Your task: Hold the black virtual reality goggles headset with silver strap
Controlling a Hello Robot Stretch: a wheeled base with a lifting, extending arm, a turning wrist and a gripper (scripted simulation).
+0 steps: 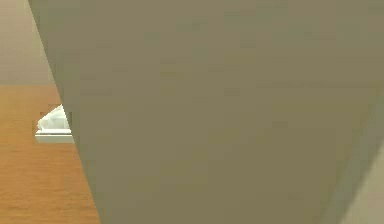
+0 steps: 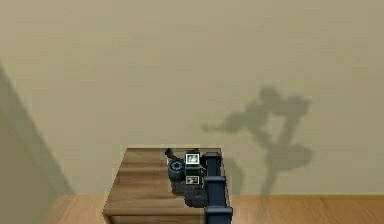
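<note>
No legible text or signs anywhere.

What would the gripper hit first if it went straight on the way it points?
Likely nothing near: past the gripper, bare top of the wooden table, then the beige wall; depth is unclear.

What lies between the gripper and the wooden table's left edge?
Bare wood: in the arm side view the wooden table is plain from the gripper to that edge.

Above the wooden table (image 2: 140, 178), the dark square arm (image 2: 217, 197) is showing two white black-marked squares (image 2: 192, 158) beside its dark gripper (image 2: 171, 156).
</note>
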